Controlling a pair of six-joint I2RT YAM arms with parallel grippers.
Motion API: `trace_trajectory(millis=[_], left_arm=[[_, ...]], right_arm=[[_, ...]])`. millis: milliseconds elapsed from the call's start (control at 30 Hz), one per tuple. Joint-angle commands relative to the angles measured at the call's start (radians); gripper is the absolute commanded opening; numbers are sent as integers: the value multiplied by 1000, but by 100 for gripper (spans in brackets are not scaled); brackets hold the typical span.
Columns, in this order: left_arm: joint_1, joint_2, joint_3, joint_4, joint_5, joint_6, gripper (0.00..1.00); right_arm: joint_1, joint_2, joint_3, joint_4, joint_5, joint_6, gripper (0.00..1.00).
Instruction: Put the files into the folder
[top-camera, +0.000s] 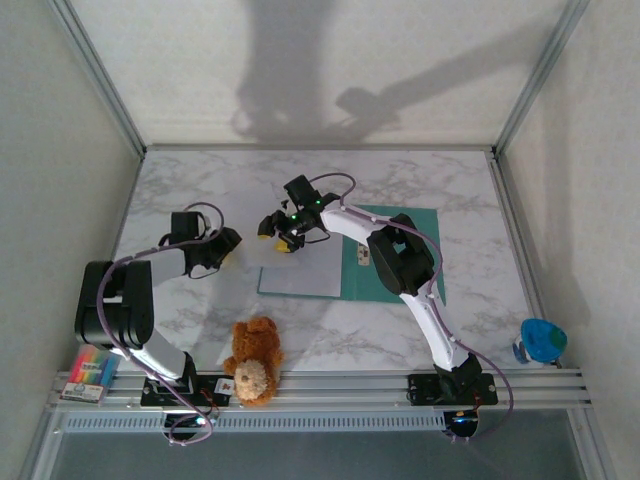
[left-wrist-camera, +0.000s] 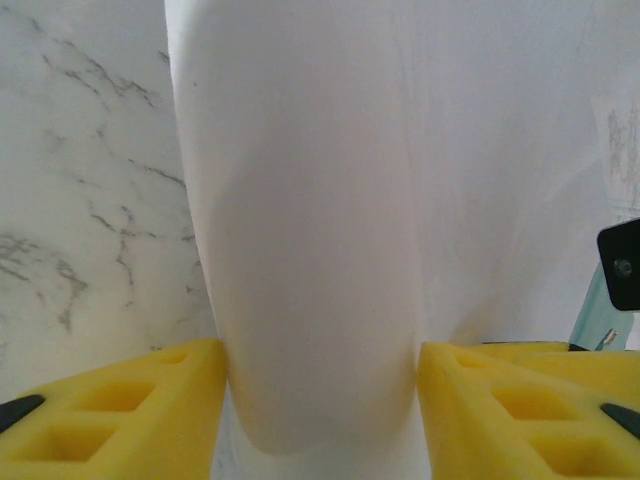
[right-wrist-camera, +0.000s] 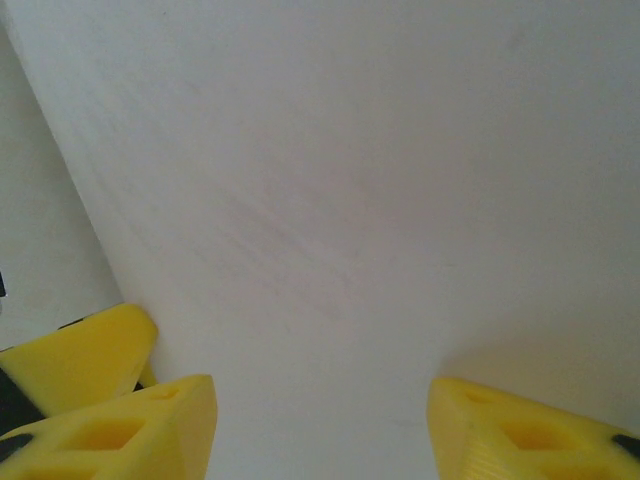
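From above I see the files (top-camera: 305, 272) overlapping the folder (top-camera: 355, 285); up close they bulge between the parted jaws of my left gripper (left-wrist-camera: 320, 410), and I cannot tell whether it grips them; right gripper (right-wrist-camera: 320, 425) is close beside it.

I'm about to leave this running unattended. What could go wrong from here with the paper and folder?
1. The files bulge up between the left hand's fingers; any squeeze or push could crease them.
2. They lie at the teal folder's left side, so a drag might slide them off onto the marble table.
3. The right hand works close beside the left; they could collide.
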Motion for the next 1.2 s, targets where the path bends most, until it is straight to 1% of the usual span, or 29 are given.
trace_trajectory(millis=[0, 233, 467, 633, 733, 867, 933, 1067, 1167], left_arm=[[-21, 17, 30, 26, -19, -13, 55], [-41, 29, 41, 29, -27, -23, 58], [-55, 45, 53, 29, -43, -28, 58], [-55, 41, 57, 11, -61, -23, 60], [-57, 35, 63, -4, -73, -17, 60], [-62, 32, 79, -43, -107, 2, 63], [-66, 31, 87, -58, -123, 9, 63], [-77, 43, 103, -80, -151, 20, 65], [-82, 49, 114, -89, -164, 24, 67]], right_arm=[[9, 18, 7, 22, -26, 16, 58], [12, 19, 4, 33, -32, 25, 58], [12, 21, 5, 37, -36, 26, 58], [10, 11, 62, -39, -3, -29, 58], [7, 7, 132, -133, 43, -104, 58], [1, 0, 234, -296, 170, -252, 58], [-5, -3, 266, -350, 232, -315, 59], [-27, 0, 296, -404, 311, -382, 59], [-47, 20, 312, -430, 349, -401, 59]])
